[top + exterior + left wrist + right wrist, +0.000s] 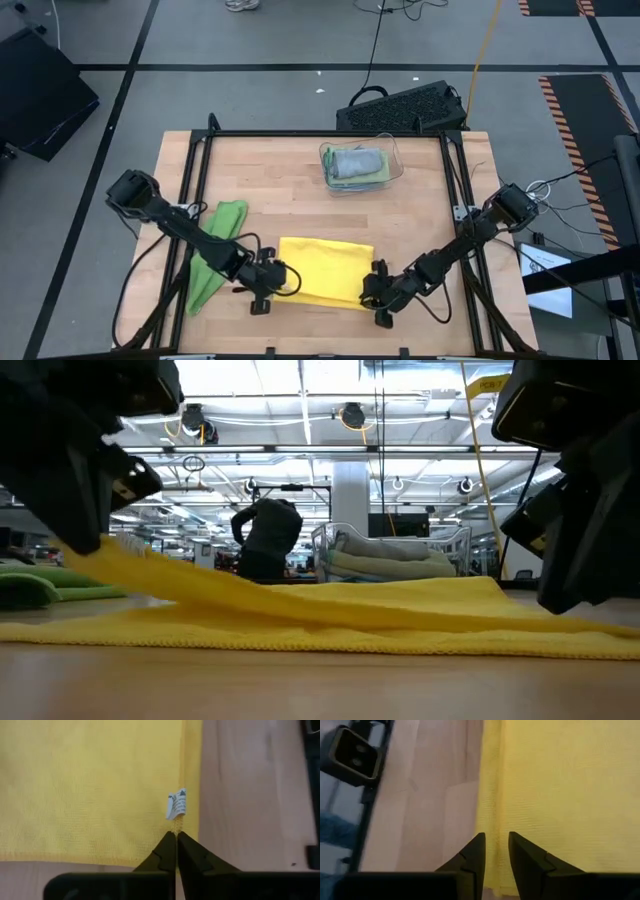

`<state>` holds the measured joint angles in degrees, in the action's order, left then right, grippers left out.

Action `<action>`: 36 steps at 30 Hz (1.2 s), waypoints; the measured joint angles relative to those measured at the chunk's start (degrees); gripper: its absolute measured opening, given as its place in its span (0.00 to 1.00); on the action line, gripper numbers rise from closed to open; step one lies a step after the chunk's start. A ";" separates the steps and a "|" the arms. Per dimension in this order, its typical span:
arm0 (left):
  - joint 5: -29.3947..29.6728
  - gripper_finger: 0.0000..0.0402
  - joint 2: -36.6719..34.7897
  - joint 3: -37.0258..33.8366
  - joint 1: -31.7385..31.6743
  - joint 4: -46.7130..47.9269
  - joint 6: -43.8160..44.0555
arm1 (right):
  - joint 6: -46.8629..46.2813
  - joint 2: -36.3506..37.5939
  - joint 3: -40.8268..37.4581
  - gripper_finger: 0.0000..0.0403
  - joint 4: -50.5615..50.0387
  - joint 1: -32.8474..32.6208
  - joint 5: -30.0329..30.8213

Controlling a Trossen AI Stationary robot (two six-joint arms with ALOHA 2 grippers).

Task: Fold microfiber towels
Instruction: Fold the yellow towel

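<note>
One yellow towel (325, 271) lies folded in half on the table's (300, 180) near part, the bright green towel (215, 250) just beside it and the clear bin (361, 166) of finished towels well apart toward the far edge. The left gripper (272, 280) is pinched together on the yellow towel's hem by its white tag (176, 803), lifting that end; the right gripper (381, 290) sits at the opposite end, fingers apart over the cloth. The second fold looks to be starting, and it calls for the right fingers to close on their end before both carry it across.
</note>
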<state>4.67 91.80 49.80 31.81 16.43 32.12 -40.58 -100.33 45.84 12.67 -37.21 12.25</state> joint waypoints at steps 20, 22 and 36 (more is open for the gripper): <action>-1.77 0.01 -5.74 0.00 -0.31 -0.68 1.67 | -5.12 0.00 0.00 0.30 -1.29 -1.53 2.99; -1.89 0.01 -5.74 0.00 -0.43 -1.51 1.90 | -4.57 0.00 0.00 0.30 -0.79 -1.51 3.03; -0.94 0.02 -7.15 -0.04 -1.05 -7.79 6.38 | -3.63 0.00 0.00 0.31 5.23 -1.15 4.37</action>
<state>3.73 84.65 49.76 30.76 8.63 38.50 -44.21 -100.33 45.84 17.89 -38.36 16.62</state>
